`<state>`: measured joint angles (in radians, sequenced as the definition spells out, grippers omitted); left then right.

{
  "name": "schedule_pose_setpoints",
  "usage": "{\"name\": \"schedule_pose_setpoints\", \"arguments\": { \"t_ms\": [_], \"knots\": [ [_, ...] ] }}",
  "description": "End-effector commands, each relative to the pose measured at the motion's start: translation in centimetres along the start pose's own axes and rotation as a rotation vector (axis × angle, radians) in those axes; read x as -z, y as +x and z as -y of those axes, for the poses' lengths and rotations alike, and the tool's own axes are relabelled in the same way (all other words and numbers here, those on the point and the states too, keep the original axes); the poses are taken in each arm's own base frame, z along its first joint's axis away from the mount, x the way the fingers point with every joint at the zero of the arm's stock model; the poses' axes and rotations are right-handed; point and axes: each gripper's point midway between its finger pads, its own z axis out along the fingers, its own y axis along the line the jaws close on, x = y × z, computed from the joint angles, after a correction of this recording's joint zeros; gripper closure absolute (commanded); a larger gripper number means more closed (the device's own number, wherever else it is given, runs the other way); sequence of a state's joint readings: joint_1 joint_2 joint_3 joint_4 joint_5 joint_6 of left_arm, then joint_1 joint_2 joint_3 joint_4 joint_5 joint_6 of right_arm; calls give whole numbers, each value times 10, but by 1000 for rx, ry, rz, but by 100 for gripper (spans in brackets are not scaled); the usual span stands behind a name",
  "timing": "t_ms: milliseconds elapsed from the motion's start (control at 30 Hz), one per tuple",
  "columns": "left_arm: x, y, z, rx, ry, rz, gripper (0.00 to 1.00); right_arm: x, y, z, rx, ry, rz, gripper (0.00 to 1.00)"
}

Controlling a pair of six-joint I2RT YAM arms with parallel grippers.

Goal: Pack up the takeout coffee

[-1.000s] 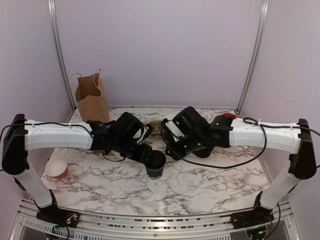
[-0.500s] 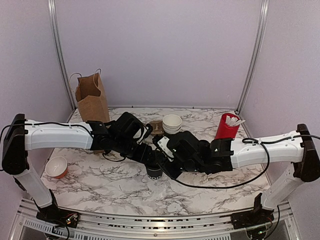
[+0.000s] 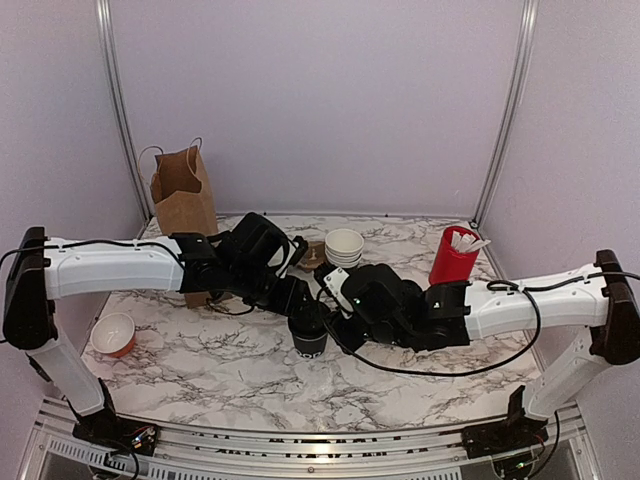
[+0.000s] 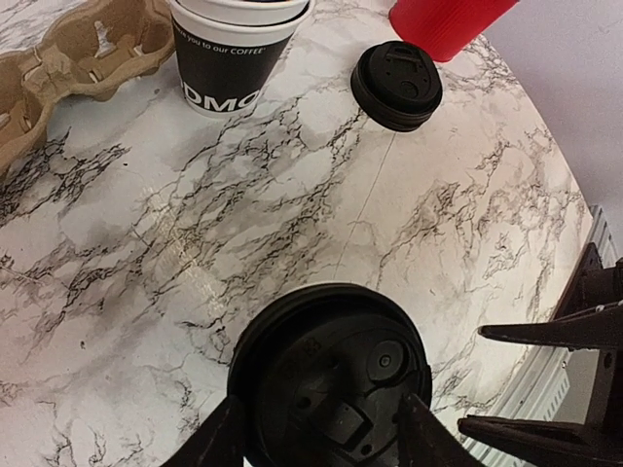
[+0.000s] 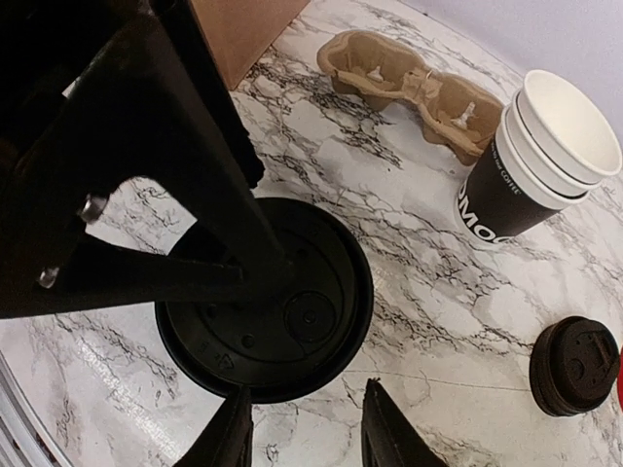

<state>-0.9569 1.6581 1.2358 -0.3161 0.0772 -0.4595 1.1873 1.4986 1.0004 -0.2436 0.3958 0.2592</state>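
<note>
The takeout coffee [image 3: 310, 338], a black cup with a black lid [image 4: 331, 375], stands on the marble near the table's middle. My left gripper [image 4: 321, 438] reaches in from the left and is part open over the top of the lid. My right gripper [image 5: 307, 433] hovers at the lid's [image 5: 292, 311] right edge. It is open, and the lid's edge shows between its fingertips [image 5: 238, 433]. In the top view the right gripper [image 3: 335, 318] sits right next to the cup. The left gripper's dark fingers cross over the lid in the right wrist view.
A stack of lidless cups [image 3: 344, 246] and a cardboard cup carrier [image 3: 312, 255] stand behind. A loose black lid [image 4: 396, 86] lies near a red cup [image 3: 453, 255] with white packets. A brown paper bag [image 3: 185, 195] stands back left, a small orange-sided cup [image 3: 113, 333] front left.
My right arm has swung a little toward the front of the table beside the cup, uncovering the stacked cups and red cup. The left gripper stays over the cup.
</note>
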Motion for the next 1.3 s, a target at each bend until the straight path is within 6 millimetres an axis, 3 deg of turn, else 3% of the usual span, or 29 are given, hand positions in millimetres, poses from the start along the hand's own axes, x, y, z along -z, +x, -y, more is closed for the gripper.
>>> {"name": "schedule_pose_setpoints", "arguments": {
  "t_ms": [0,200,400,633,800,1100,1267],
  "knots": [
    [15,-13,4,3,-1,37,46,-1,-20,2,-55,-27,11,63],
    [7,-4,-24,24,-51,10,46,0,-24,0,-35,-42,14,62],
    [-4,0,-22,-11,-8,-29,46,3,-31,-15,67,-7,32,61],
    [-20,15,-27,-13,-7,-81,46,-9,-22,-17,144,46,16,60],
    [-22,19,-29,-4,-10,-87,47,-7,-32,-16,163,69,38,61],
    [-20,22,-29,6,-5,-88,47,19,-64,-39,172,-13,165,75],
    [-20,22,-29,10,-4,-88,47,1,-39,-52,170,-75,119,83]
  ]
}}
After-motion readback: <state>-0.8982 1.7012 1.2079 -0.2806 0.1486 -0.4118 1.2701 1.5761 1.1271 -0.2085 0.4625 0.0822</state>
